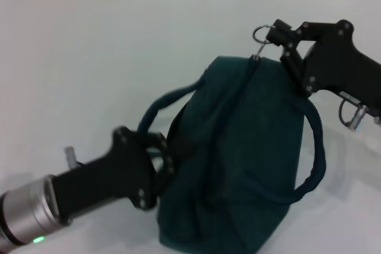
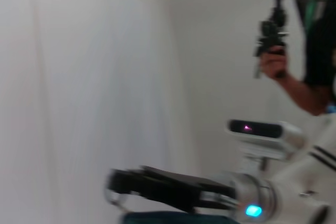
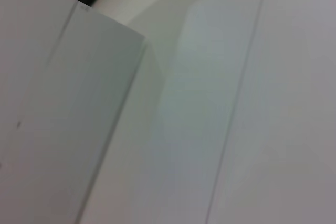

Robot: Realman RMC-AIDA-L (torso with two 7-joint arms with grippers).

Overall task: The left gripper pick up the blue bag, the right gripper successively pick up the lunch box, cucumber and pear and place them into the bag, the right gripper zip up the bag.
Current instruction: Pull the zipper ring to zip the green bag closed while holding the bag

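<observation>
Left gripper (image 1: pixel 168 154) reaches in low, fingers clamped (green wrist light lit); right gripper (image 1: pixel 278 41) pinches shut, farther off.

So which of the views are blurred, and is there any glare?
Head view: mostly sharp, blue bag and right gripper clear, left gripper blurred, no strong glare. Left wrist view: motion-smeared, the right gripper soft-edged. Right wrist view: only pale blank surfaces, evenly lit.

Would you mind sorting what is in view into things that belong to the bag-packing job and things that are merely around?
Part of the job:
- blue bag
- its zipper ring pull, at the right gripper
- left gripper, at the bag's near edge

Merely around:
- white table
- person's hand holding a black device, left wrist view

Lunch box, cucumber and pear are not visible.
</observation>
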